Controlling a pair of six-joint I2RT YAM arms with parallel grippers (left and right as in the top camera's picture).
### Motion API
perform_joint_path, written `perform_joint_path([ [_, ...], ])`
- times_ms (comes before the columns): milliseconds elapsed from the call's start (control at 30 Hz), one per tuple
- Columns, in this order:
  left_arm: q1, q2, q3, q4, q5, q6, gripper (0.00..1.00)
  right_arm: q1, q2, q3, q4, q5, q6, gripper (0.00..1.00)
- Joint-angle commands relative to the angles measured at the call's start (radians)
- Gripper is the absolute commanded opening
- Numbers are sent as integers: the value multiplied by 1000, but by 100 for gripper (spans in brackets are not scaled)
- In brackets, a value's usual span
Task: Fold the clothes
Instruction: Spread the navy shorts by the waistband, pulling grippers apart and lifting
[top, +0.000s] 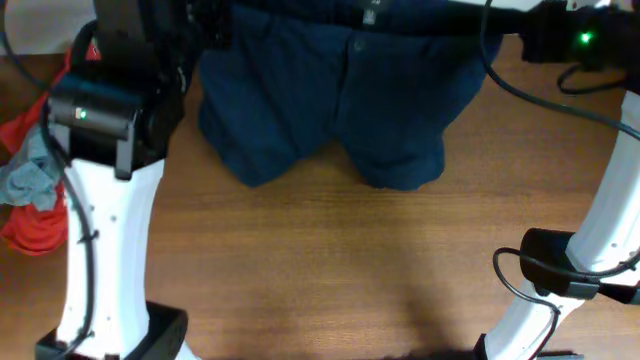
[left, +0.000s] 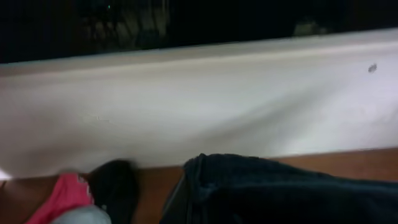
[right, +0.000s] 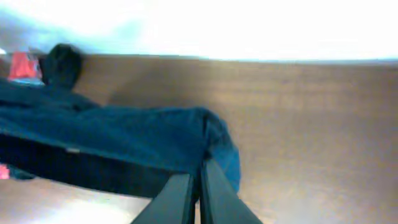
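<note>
Two arms reach to the far edge of the table (top: 320, 270), where the navy shorts (top: 330, 100) hang lifted, waistband away from the robot and both legs pointing back toward it.

Right gripper (right: 198, 171): jaws drawn narrow, only a sliver of gap between them. The tips meet the bunched corner of the shorts, so they appear to be pinching that fabric. How deep the bite goes cannot be read from the right wrist view.

Left gripper (top: 200, 35): a dark mass over the shorts' left far corner in the overhead view. Its fingers do not show in the left wrist view, so its opening cannot be told. That view shows the shorts' edge against the wood, below a white wall (left: 199, 106).

Risks, as judgement:
- A shallow right pinch on bunched cloth could slip while the corner is lifted, and the fold would collapse.
- If only one corner is held, a pull would drag or twist the shorts rather than fold them.
- The soft legs may trail and crease under the folded half.
- The red garment (top: 30, 225) and grey garment (top: 30, 178) lie just beside the left arm (top: 110, 200). A wide sweep could snag them or push them into the work.
- The black garment (right: 62, 62) sits near the shorts' far corner and could be caught in a grasp there.
</note>
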Motion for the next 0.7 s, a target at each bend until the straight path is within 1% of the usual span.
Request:
perform_joint_path([
  [0,25,99,21,90,-37,-18,1,-27,-10,9,107,50,-88,4],
  [200,54,174,21,340,67,-17,1,-28,-11,10,332,49,-50,4],
  [233,61,176,21,412,81,-16,1,-28,-11,10,378,50,-51,4],
  [333,71,176,21,475,82,-17,1,-28,-5,9,396,50,-55,4],
  [433,71,176,21,431,82,-9,1,-28,2,6,354,50,-62,4],
  [667,69,177,21,220,82,-6,1,-28,6,5,191,48,-49,4],
])
